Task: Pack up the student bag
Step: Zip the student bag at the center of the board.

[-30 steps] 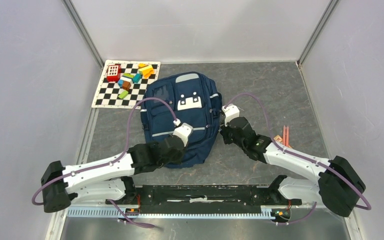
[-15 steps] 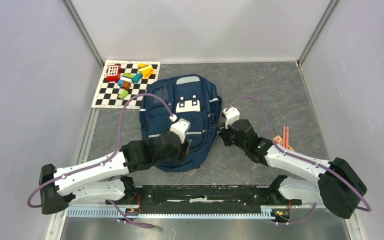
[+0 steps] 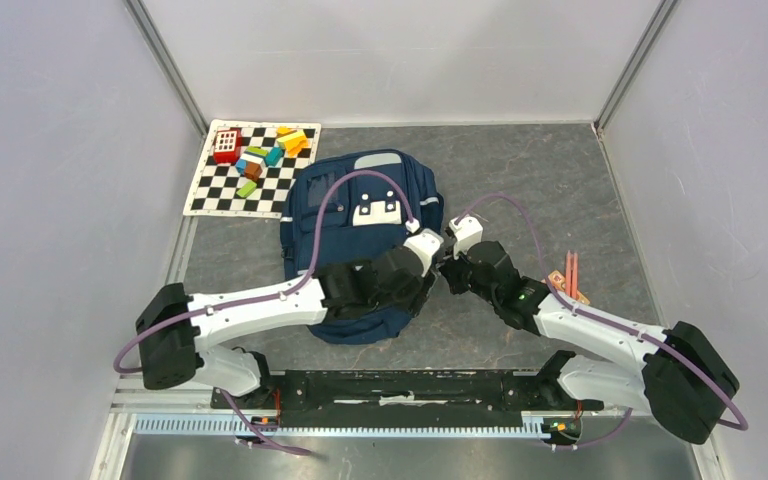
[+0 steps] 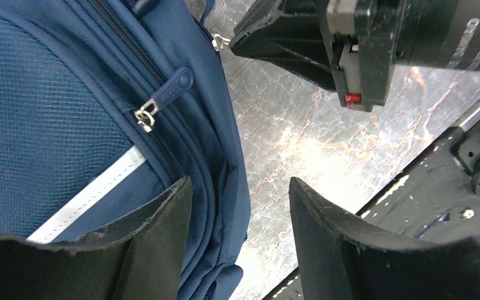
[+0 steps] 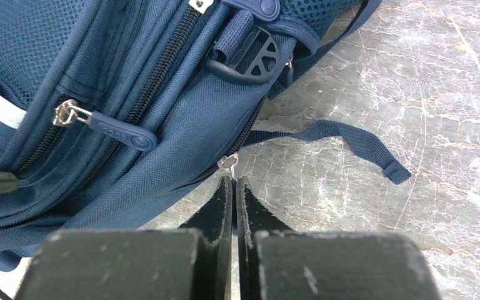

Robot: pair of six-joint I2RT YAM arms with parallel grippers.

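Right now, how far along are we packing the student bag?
Done: nothing looks packed; the student bag lies zipped. In hand: the right gripper, jaws shut, sits at a zip pull on the bag's side; the left gripper hangs open beside it. Left: opening the bag, then probably loading the blocks on the checkered mat.

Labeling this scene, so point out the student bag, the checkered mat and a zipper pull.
student bag (image 3: 345,235): top external view, front panel.
checkered mat (image 3: 218,196): top external view, bare near squares.
zipper pull (image 5: 122,130): right wrist view, middle of blue tab.
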